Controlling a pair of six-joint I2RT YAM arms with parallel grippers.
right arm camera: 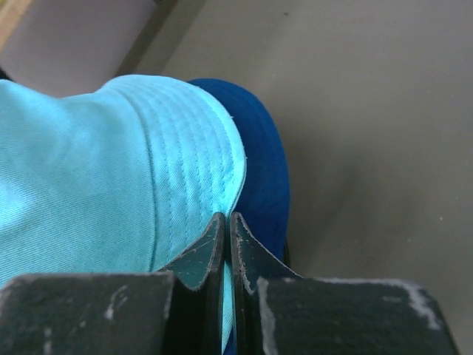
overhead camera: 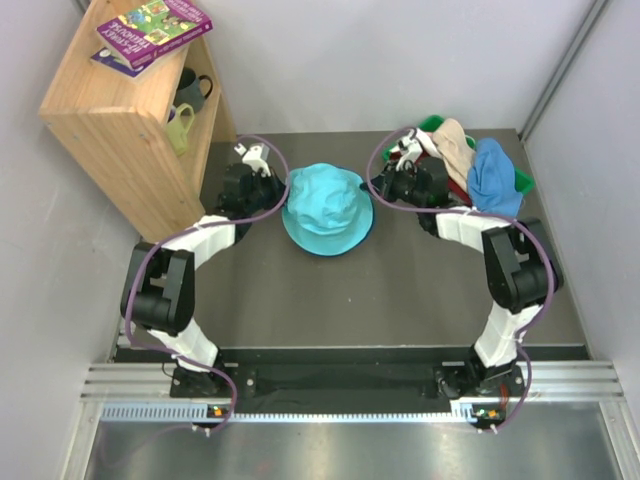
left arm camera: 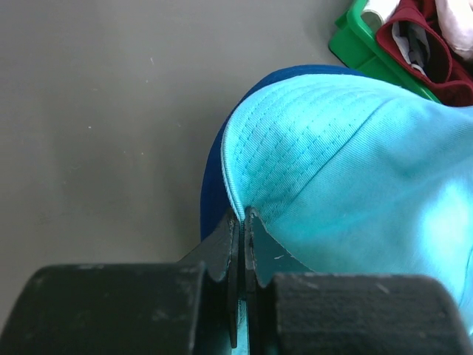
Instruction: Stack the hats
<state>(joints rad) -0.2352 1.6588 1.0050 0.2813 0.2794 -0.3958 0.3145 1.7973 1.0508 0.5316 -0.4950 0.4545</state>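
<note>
Pinching the teal hat (overhead camera: 327, 208) from both sides. The left hand (left arm camera: 242, 218) is closed tight on the brim edge at the hat's left side. The right hand (right arm camera: 225, 222) is clamped on the brim at the opposite side. In both wrist views the fingers meet w/ only a sliver of teal cloth betw. them.

In the top view the hat is held crown-up at centre frame above the grey tabletop (overhead camera: 400, 300), betw. the two arms, brim spread roughly round. Dark blue cloth (right arm camera: 262, 155) shows under the teal brim in both wrist views. Can't tell if it's a separate hat or the teal one's underside.

The other hats are piled at the upper right of the top view, on and over the green tray (overhead camera: 430, 123). The blue hat (overhead camera: 492, 175) is nearest the right edge, draped over the pile. The beige hat (overhead camera: 455, 145) is just beside it to the left. A dark red hat (left arm camera: 436, 59) lies in the tray, seen at the upper right corner of the left wrist view w/ sth white (left arm camera: 458, 18) above it, too cropped to identify. The pile is just behind the right arm's wrist, apart from the teal hat.

At upper left of the top view stands a wooden shelf unit (overhead camera: 110, 130) w/ books (overhead camera: 152, 30) on top. A dark mug (overhead camera: 192, 90) and a green mug (overhead camera: 180, 128) are on its side.
</note>
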